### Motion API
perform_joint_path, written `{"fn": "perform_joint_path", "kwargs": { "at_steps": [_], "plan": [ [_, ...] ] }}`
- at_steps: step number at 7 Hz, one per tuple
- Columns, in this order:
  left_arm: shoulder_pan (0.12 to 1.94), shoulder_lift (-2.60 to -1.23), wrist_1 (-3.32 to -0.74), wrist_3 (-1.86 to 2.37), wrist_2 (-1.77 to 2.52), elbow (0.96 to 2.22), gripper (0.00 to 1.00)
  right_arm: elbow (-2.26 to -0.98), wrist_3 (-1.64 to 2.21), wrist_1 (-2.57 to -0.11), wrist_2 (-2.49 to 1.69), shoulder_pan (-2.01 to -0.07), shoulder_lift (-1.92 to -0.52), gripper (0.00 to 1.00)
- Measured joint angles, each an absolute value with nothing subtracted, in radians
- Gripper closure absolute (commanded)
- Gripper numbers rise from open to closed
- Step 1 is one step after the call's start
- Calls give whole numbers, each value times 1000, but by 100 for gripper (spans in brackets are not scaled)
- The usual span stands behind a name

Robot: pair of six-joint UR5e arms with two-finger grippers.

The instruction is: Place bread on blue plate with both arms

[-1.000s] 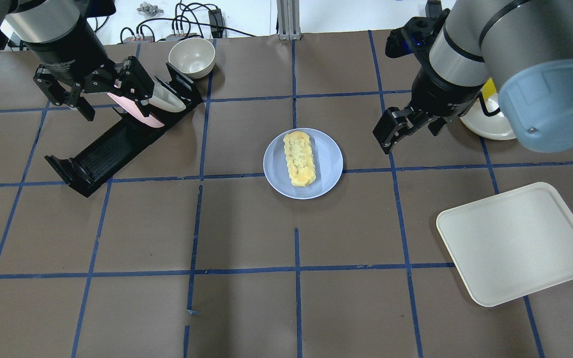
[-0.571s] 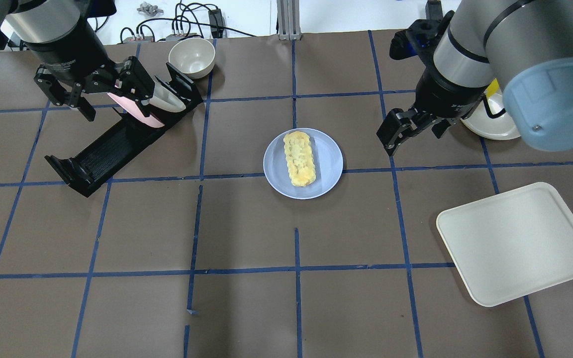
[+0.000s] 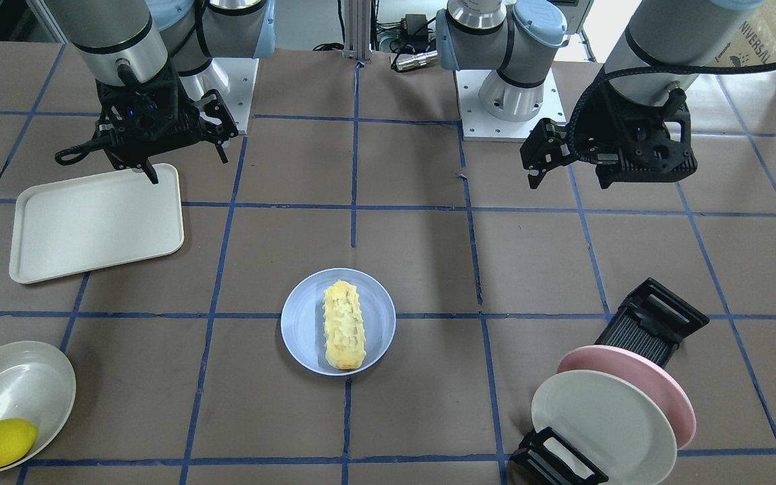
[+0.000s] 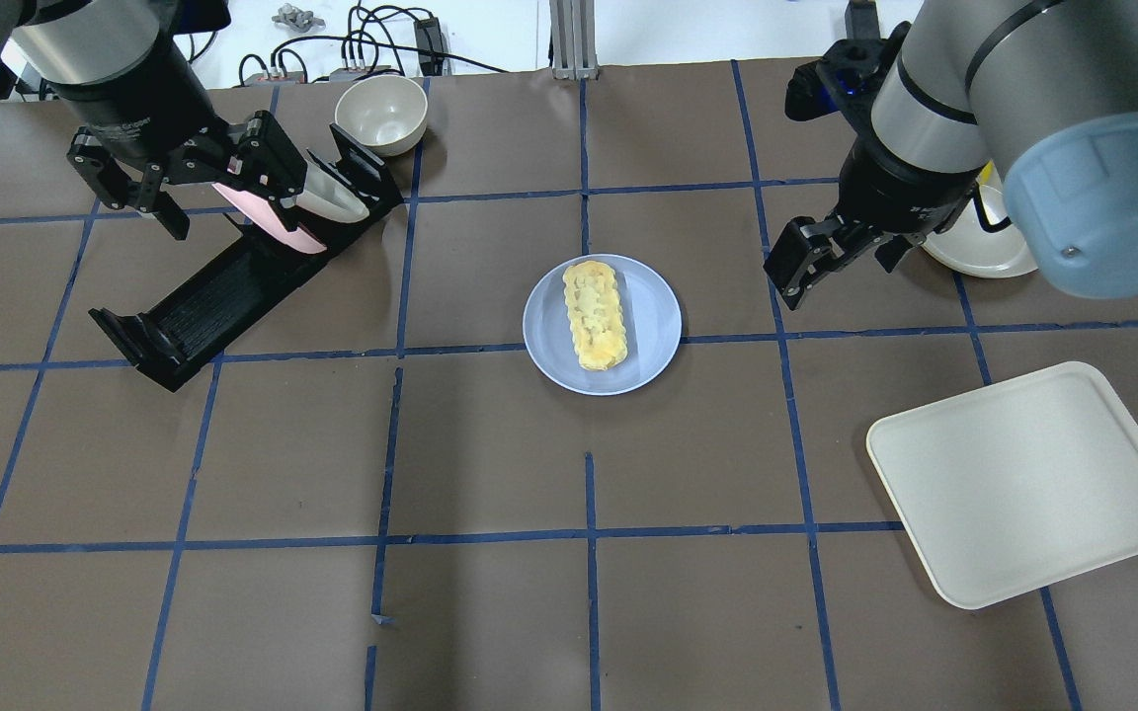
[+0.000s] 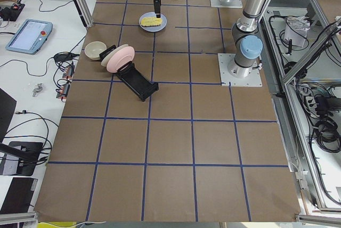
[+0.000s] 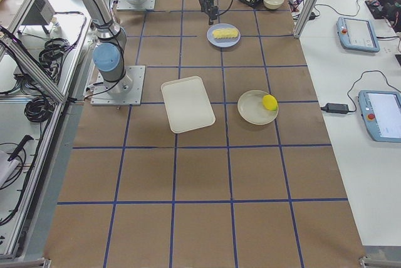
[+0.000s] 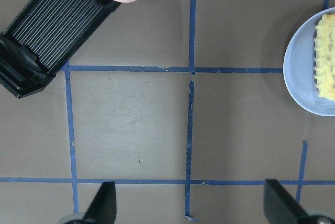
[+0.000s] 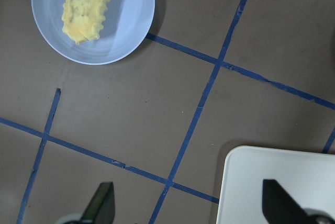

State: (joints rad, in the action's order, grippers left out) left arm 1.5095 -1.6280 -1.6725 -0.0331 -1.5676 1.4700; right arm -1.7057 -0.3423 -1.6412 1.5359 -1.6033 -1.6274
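The bread lies lengthwise on the blue plate at the table's middle. It also shows in the front view, bread on plate. My left gripper is open and empty, raised over bare table, well left of the plate. Its wrist view shows the open fingertips and the plate's edge at the right. My right gripper is open and empty, raised to the right of the plate. Its wrist view shows the bread on the plate at top left.
A black plate rack holds a pink plate and a cream plate at the left. A cream bowl stands behind it. A white tray lies at the right. A lemon sits in a white dish.
My right gripper has drifted a little to the right, away from the blue plate. The left gripper, bread and plate have not moved.
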Motion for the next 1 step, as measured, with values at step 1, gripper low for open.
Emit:
{"fn": "perform_joint_path", "kwargs": {
  "at_steps": [1],
  "plan": [
    [1509,-1628,-1673,-33,-1568,1470,0,-1706,-344,-1641,1541,-1603,-1628,1]
  ]
}}
